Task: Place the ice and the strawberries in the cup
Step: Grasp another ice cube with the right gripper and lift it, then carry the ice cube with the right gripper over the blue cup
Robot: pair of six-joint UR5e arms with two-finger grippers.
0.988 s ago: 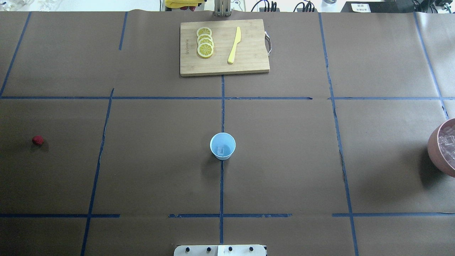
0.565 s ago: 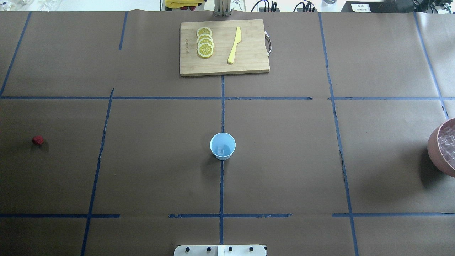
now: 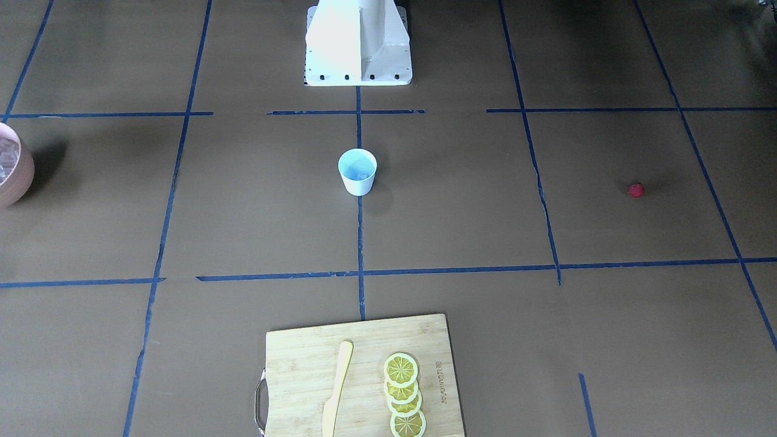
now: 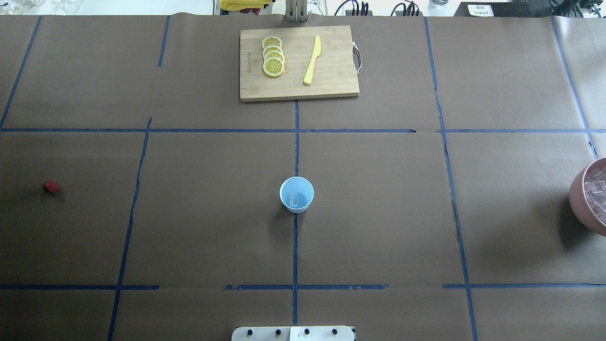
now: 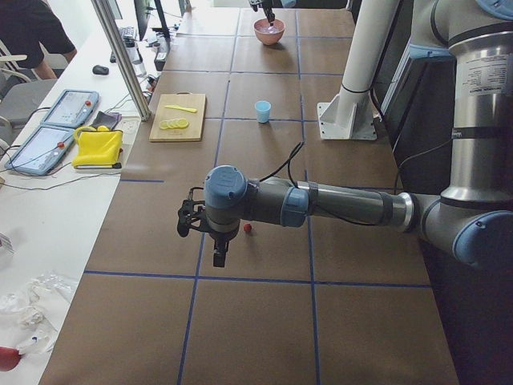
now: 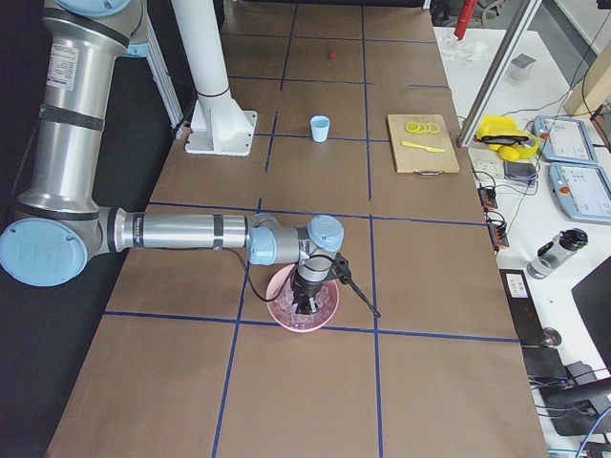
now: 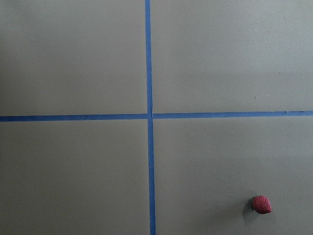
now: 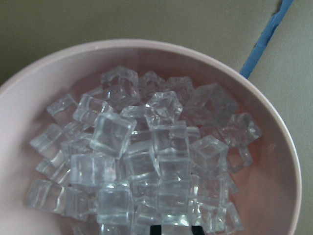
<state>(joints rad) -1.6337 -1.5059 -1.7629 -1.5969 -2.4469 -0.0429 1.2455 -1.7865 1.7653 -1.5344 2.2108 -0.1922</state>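
Where the bench (image 4: 189,227) runs out on my left, the strawberry (image 4: 50,186) lies on bare brown paper, and my left tool (image 5: 218,255) hangs near it, clear of the berry; whether it is clenched or released I cannot tell. At centre the cup (image 4: 296,194) stands upright with one ice cube (image 4: 294,201) in it. Far right, my right tool (image 6: 305,305) points down over the pink bowl (image 4: 580,199) of heaped ice (image 8: 146,156); its state I cannot tell.

red strawberry (image 4: 50,186), pale-blue cup (image 4: 296,194), pink bowl (image 8: 274,147)
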